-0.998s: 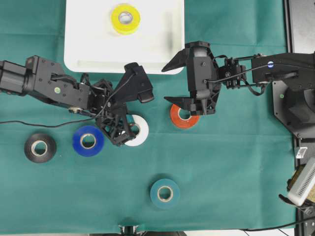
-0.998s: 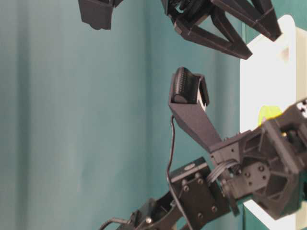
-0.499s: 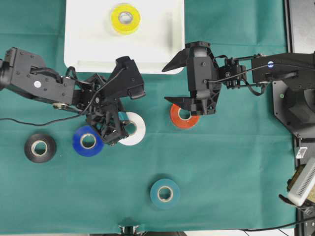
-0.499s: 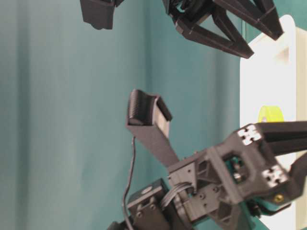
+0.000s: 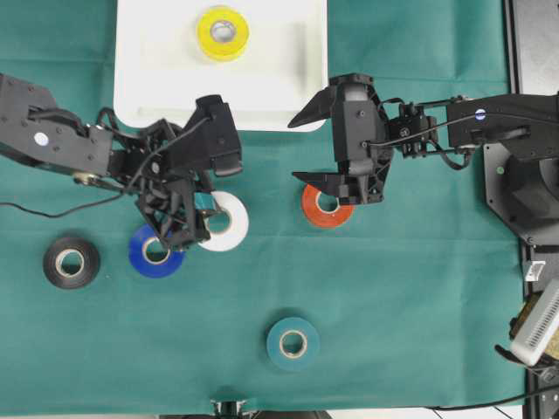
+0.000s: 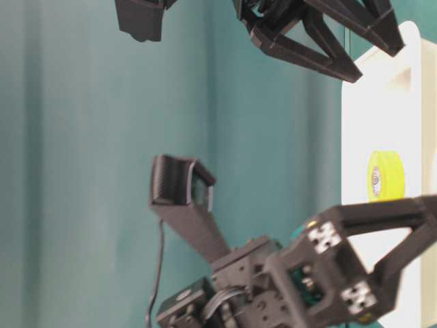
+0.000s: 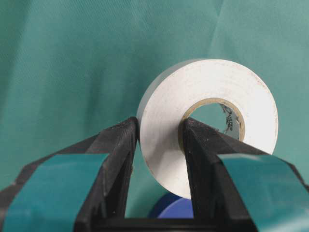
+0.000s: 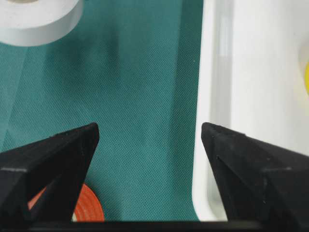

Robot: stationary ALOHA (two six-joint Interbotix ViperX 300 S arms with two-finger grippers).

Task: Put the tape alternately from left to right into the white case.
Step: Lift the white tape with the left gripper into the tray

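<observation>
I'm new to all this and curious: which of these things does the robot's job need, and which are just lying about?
Part of the job:
white roll, held by left gripper
yellow roll, in white case
red-orange roll
blue roll
black roll
teal roll

Just there:
green cloth
</observation>
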